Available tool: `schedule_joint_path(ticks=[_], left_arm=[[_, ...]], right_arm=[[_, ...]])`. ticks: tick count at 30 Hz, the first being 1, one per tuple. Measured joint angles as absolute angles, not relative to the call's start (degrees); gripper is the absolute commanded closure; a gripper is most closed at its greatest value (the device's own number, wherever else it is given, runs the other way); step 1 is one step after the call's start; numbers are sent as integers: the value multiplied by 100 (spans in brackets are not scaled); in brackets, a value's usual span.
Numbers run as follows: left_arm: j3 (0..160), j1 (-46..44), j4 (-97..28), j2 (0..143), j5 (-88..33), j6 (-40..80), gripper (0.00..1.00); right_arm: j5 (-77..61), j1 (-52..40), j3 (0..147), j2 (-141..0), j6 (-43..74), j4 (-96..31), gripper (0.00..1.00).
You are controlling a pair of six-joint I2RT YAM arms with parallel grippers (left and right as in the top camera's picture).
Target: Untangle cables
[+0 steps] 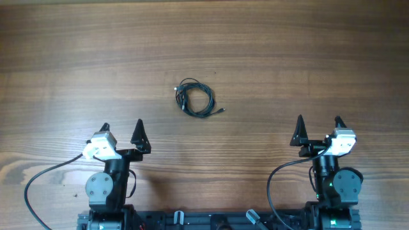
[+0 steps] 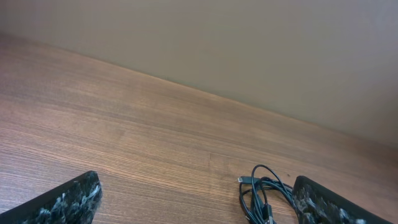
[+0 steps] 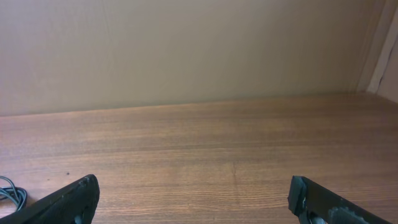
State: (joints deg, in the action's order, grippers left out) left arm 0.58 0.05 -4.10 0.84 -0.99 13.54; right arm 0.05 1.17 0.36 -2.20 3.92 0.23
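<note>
A small tangled coil of black cable [image 1: 195,99] lies on the wooden table near the middle. It shows at the lower right of the left wrist view [image 2: 261,196], with a plug end sticking out to the left, and as a sliver at the left edge of the right wrist view [image 3: 9,193]. My left gripper [image 1: 121,131] is open and empty, near the front edge, left of and nearer than the coil. My right gripper [image 1: 318,125] is open and empty, at the front right, well apart from the coil.
The wooden table [image 1: 307,57] spans the whole overhead view. A beige wall [image 3: 186,50] rises behind its far edge. Arm bases and their black supply cables [image 1: 38,182] sit along the front edge.
</note>
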Motion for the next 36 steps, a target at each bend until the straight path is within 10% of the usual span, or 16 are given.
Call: schedule_joint_path(ticks=[31,36], left_arm=[[71,5,-392,84,-794,1778,1],[932,5,-1905,152,-1177,2174,0]], right_arm=[[-1326,117,104,-235,1133,259,0],[-2062,117,1194,-661,910,-539,0]])
